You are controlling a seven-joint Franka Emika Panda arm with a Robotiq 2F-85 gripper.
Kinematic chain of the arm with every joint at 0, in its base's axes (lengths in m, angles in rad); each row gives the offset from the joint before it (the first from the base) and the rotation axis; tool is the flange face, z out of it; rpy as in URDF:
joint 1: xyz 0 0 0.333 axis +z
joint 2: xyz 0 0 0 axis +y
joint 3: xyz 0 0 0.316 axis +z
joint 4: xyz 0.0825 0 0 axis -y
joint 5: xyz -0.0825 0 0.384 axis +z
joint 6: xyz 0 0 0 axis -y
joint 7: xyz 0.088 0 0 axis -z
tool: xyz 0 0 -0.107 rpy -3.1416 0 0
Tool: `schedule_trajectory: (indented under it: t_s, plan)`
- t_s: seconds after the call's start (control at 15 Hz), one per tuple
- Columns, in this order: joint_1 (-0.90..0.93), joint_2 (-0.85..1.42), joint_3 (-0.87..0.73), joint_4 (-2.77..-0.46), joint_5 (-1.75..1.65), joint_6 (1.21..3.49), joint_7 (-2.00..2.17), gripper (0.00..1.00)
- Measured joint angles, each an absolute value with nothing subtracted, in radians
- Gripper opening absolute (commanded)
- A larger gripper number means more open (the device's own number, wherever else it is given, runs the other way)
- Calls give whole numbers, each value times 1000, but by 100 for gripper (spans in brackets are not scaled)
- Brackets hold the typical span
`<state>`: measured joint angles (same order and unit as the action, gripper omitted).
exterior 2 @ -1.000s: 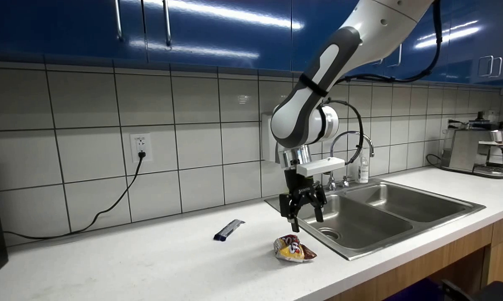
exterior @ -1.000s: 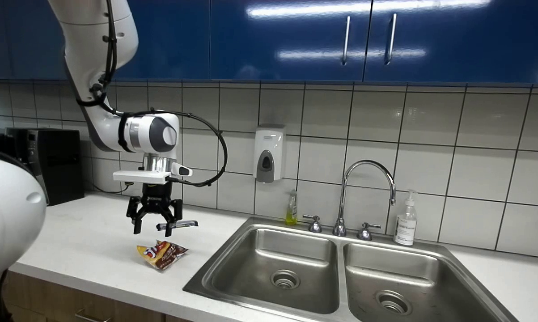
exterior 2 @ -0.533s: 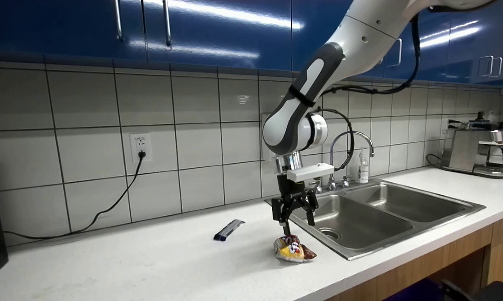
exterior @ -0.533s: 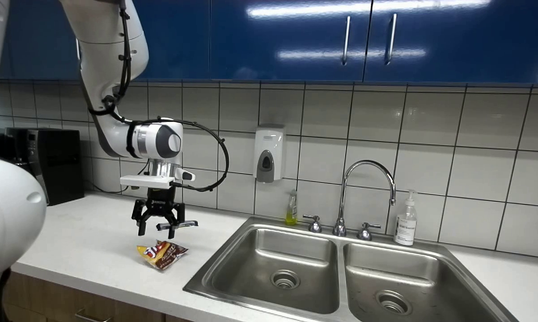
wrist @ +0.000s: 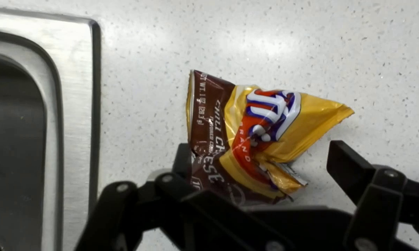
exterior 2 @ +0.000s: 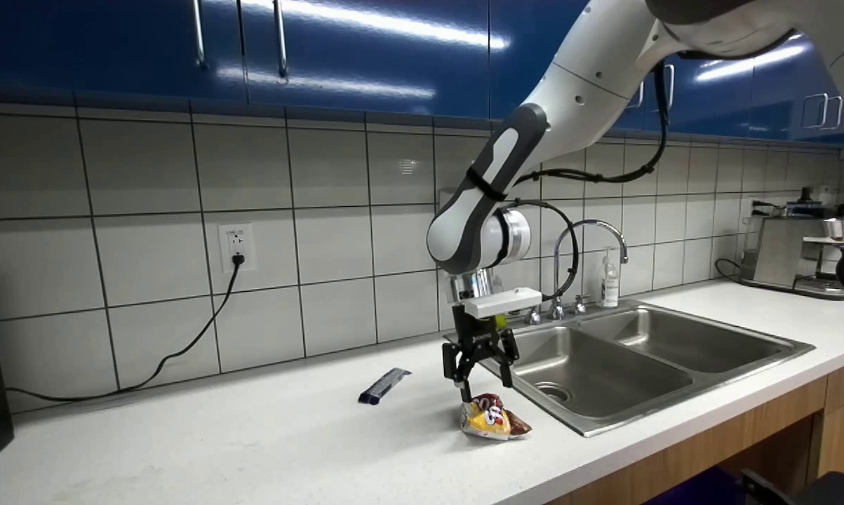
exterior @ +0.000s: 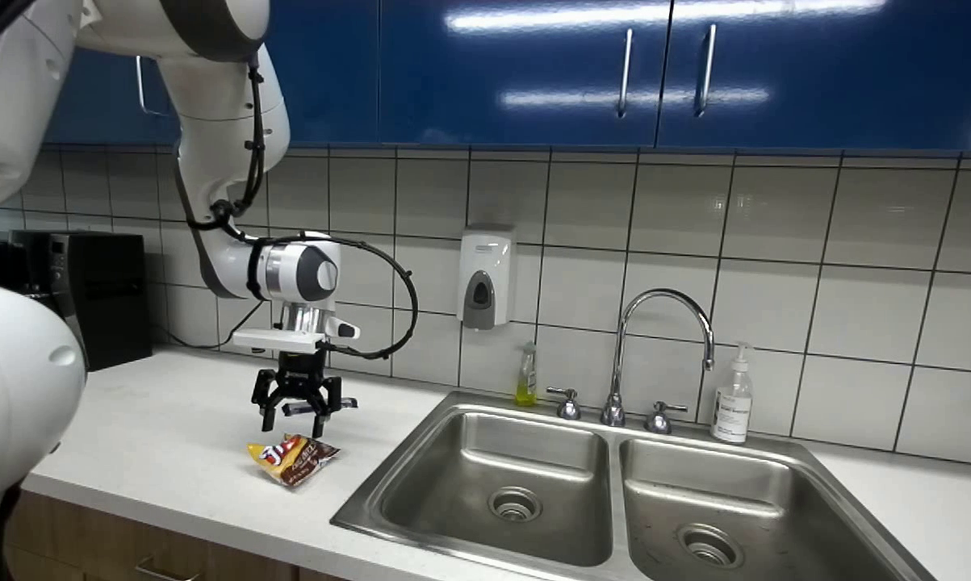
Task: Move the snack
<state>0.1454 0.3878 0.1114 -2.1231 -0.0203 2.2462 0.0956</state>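
The snack is a small crinkled yellow, red and brown packet, lying on the white counter beside the sink in both exterior views (exterior: 293, 460) (exterior 2: 493, 419). It fills the middle of the wrist view (wrist: 251, 136). My gripper (exterior: 293, 425) points down just above the packet, with its fingers spread; it also shows in an exterior view (exterior 2: 486, 389). In the wrist view the open black fingers (wrist: 263, 160) stand on either side of the packet's near part, with nothing held between them. The near end of the packet is partly hidden by the gripper body.
A thin dark wrapped stick (exterior 2: 384, 386) lies on the counter behind the gripper. The steel double sink (exterior: 617, 500) is beside the packet, its rim (wrist: 77, 104) close in the wrist view. A faucet (exterior: 614, 387), a soap bottle (exterior: 733, 403) and a black appliance (exterior: 102, 298) stand along the back.
My gripper has come down closer to the packet and shifted a little sideways, toward the back wall. It stays open. The packet and the dark stick have not moved.
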Motion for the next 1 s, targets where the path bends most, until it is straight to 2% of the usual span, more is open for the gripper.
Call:
schedule_trajectory:
  t_s: [0.47, 1.0]
  plan:
    - [155, 496, 78, -2025, -24, 2244, 122, 100]
    - [159, 496, 53, -2004, -35, 2209, 162, 100]
